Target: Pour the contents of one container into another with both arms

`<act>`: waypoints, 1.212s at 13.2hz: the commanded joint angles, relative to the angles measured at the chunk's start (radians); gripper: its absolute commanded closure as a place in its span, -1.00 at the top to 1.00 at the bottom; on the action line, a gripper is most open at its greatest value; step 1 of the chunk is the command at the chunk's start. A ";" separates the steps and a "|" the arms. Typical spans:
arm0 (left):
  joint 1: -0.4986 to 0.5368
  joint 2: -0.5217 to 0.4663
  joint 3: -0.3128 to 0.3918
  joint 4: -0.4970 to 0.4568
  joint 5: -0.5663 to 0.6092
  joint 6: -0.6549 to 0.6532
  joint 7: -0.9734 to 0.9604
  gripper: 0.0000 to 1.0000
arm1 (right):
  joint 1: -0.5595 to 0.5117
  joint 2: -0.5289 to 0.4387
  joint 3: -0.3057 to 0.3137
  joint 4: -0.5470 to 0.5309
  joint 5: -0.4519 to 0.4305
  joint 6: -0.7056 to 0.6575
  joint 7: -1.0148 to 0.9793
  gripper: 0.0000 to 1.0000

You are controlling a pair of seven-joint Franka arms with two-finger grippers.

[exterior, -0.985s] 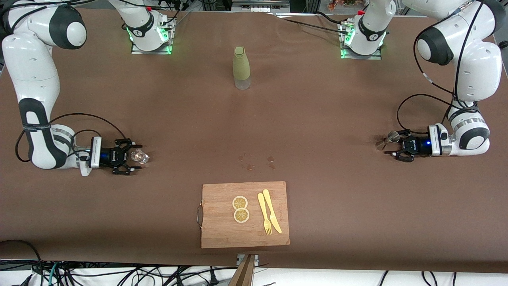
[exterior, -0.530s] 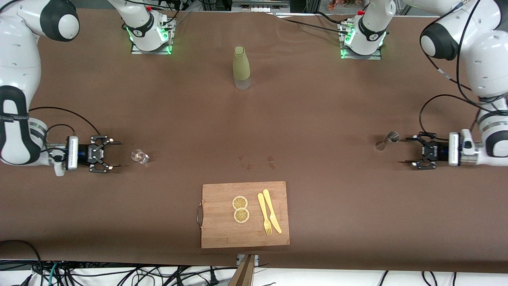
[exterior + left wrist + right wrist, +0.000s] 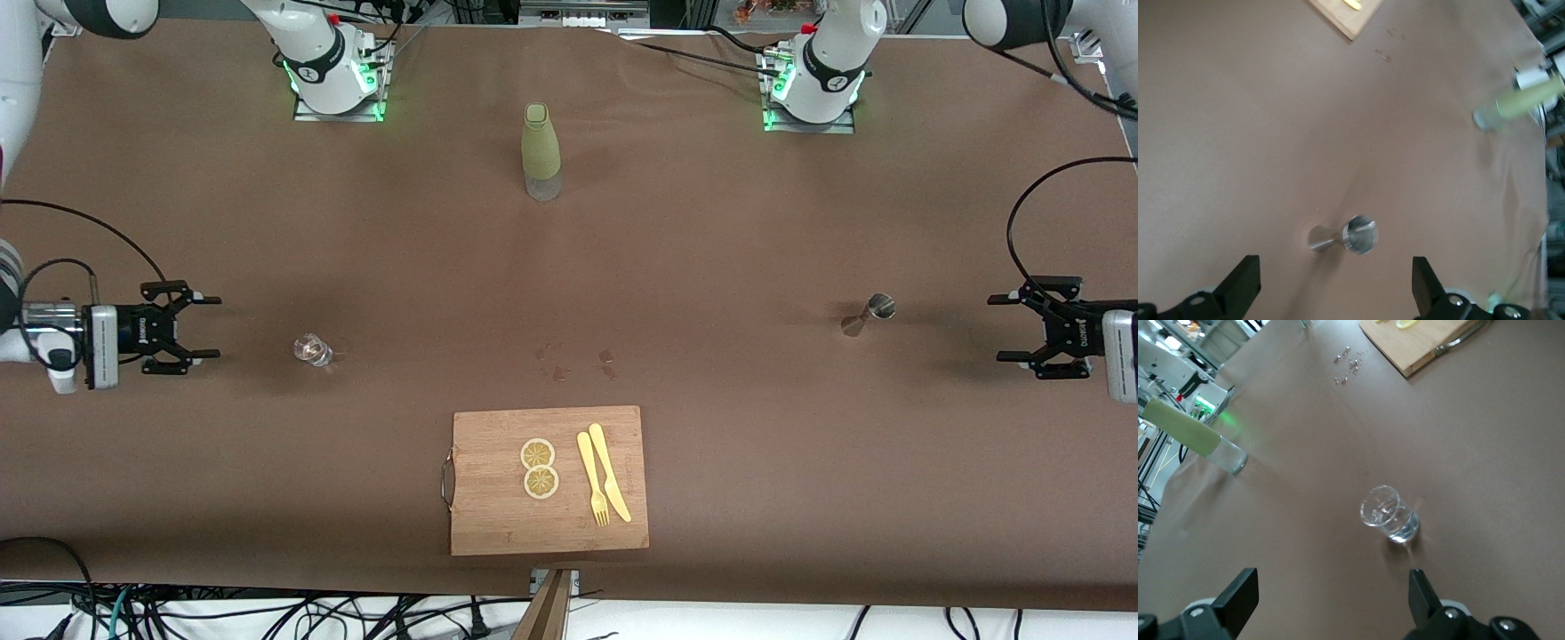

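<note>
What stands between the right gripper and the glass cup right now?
Nothing visible. The right gripper is open, facing the glass cup across bare brown table; the wet spots lie past the cup.

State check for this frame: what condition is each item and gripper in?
Glass cup: upright on the table, not held.
Jigger: upright on the table, not held.
Green bottle: upright, cap on.
Left gripper: open, empty, apart from the jigger.
Right gripper: open, empty, apart from the cup.
Cutting board: flat, carrying lemon slices, fork, knife.
</note>
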 commanded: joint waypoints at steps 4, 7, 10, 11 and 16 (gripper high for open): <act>-0.075 -0.260 -0.204 -0.011 0.390 0.097 -0.709 1.00 | 0.090 -0.237 0.009 -0.023 -0.236 -0.044 0.491 1.00; -0.188 -0.319 -0.239 -0.012 0.629 0.155 -0.866 1.00 | 0.167 -0.328 0.010 -0.023 -0.432 -0.052 0.707 1.00; -0.198 -0.360 -0.309 -0.028 0.636 0.149 -1.209 1.00 | 0.222 -0.422 0.024 -0.043 -0.558 -0.081 0.936 1.00; -0.201 -0.370 -0.326 -0.041 0.636 0.148 -1.288 1.00 | 0.231 -0.457 0.024 -0.069 -0.588 -0.084 1.014 1.00; -0.199 -0.380 -0.322 -0.044 0.642 0.149 -1.295 1.00 | 0.281 -0.662 0.041 -0.324 -0.724 0.061 1.332 1.00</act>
